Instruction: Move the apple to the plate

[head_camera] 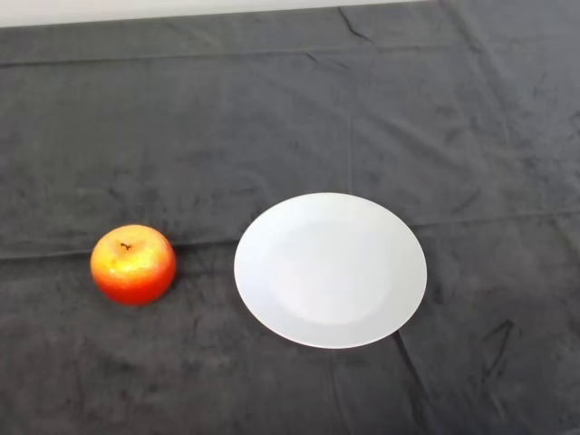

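A red and yellow apple [132, 264] stands upright on the dark cloth at the left, stem up. A round white plate [330, 269] lies on the cloth to the right of the apple, a short gap between them. Nothing lies on the plate.
The dark cloth [290, 109] covers the whole table and has folds and creases. The table's far edge runs along the top of the view.
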Robot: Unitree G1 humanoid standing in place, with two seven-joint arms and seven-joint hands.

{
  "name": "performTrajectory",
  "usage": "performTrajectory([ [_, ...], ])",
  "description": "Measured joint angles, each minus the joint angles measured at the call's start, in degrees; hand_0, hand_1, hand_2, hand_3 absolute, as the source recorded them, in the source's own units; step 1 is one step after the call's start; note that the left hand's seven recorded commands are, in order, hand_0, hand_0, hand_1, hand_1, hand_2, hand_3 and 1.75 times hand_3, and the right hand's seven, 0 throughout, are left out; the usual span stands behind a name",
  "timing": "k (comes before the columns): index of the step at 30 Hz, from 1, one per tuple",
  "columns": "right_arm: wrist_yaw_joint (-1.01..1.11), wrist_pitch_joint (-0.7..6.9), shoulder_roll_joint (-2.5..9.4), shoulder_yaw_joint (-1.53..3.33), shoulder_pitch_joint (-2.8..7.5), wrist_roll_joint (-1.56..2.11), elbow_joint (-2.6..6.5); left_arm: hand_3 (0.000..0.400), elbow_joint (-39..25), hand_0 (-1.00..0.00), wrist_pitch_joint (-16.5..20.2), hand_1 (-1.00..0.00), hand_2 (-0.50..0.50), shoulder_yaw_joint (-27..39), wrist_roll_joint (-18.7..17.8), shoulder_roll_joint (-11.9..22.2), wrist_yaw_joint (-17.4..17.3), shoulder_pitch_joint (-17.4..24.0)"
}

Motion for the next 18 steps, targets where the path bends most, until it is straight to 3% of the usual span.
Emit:
performTrajectory([
  [10,0.00,0.00,0.00,0.00,0.00,0.00,0.00,0.000,0.02,0.00,-0.59,0.00,0.00,-0.45,-0.41,0.13,-5.34,-4.02],
  [18,0.00,0.00,0.00,0.00,0.00,0.00,0.00,0.000,0.01,0.00,-0.43,0.00,0.00,-4.83,2.26,0.16,-9.47,-5.34],
])
